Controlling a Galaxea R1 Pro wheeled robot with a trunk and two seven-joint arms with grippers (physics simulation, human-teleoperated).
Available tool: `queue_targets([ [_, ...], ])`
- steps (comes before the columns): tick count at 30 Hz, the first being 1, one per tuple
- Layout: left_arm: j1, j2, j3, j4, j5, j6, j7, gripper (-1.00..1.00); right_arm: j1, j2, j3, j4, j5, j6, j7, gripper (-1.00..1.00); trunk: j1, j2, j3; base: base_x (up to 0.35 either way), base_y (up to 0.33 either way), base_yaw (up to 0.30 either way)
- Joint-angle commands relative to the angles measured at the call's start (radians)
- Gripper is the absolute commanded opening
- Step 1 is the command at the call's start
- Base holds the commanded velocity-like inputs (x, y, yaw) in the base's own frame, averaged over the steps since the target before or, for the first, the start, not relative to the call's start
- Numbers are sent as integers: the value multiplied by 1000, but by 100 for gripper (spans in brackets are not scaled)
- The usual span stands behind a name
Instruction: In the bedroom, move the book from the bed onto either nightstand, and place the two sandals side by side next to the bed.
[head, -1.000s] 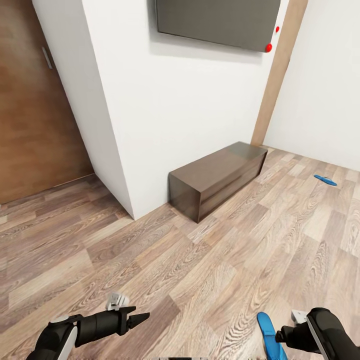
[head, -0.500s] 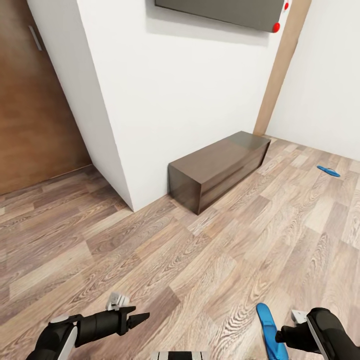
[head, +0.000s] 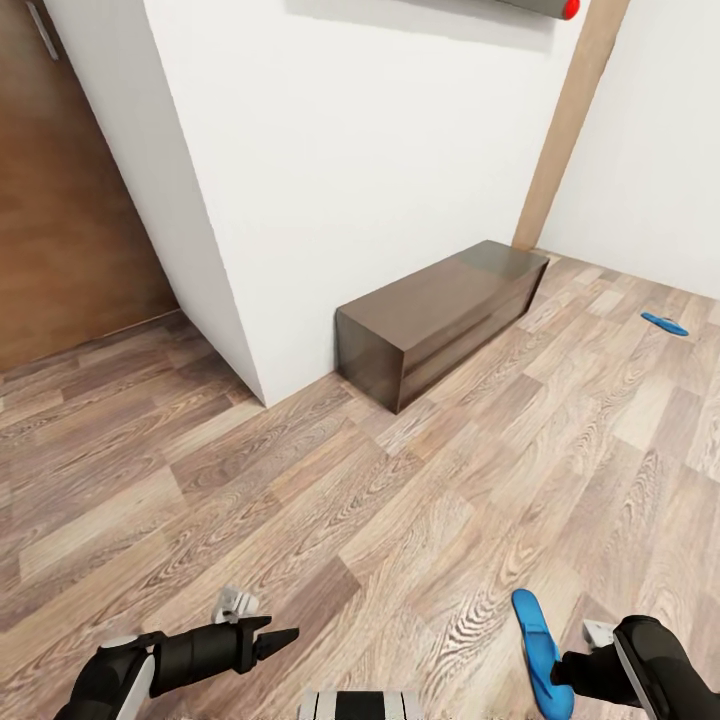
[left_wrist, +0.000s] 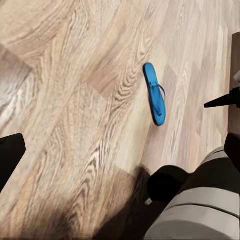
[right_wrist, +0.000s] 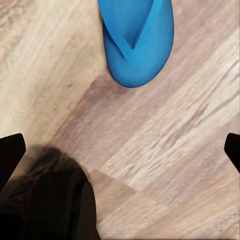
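One bright blue sandal (head: 540, 650) lies flat on the wood floor just in front of my right gripper (head: 562, 672). In the right wrist view this sandal (right_wrist: 136, 40) lies beyond the right gripper (right_wrist: 120, 150), whose jaws stand wide apart and open over bare floor. The left wrist view shows the same sandal (left_wrist: 155, 100) on the planks, apart from a dark fingertip (left_wrist: 220, 102) of the right gripper. The other sandal (head: 664, 324) lies far off at the right. My left gripper (head: 280, 637) hovers low at the left, open and empty. The book, the bed and the nightstand are out of view.
A long dark TV bench (head: 440, 310) stands against the white wall ahead. The wall's corner (head: 250, 390) juts out beside a brown door (head: 70, 200). Open plank floor lies between me and the far sandal.
The whole view has shifted: bench, far sandal and near sandal all slid upward in the picture. Both arms hold the same pose.
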Motion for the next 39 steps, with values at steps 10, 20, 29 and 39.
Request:
queue_targets([
  [10, 0, 0, 1, 2, 6, 7, 0, 100, 0, 0, -1, -1, 11, 3, 10, 100, 4, -3, -40, 0, 0, 0],
  [20, 0, 1, 1, 2, 6, 1, -1, 100, 1, -1, 210, -7, 30, -1, 17, 100, 9, -5, -78, 0, 0, 0],
  [29, 0, 2, 42, 2, 7, 0, -2, 100, 1, -9, 275, -53, 21, -1, 23, 100, 10, -5, -86, 0, 0, 0],
  [39, 0, 2, 70, 2, 7, -1, -6, 100, 1, -52, 270, -53, 9, -2, 105, 100, 10, -5, -86, 0, 0, 0],
])
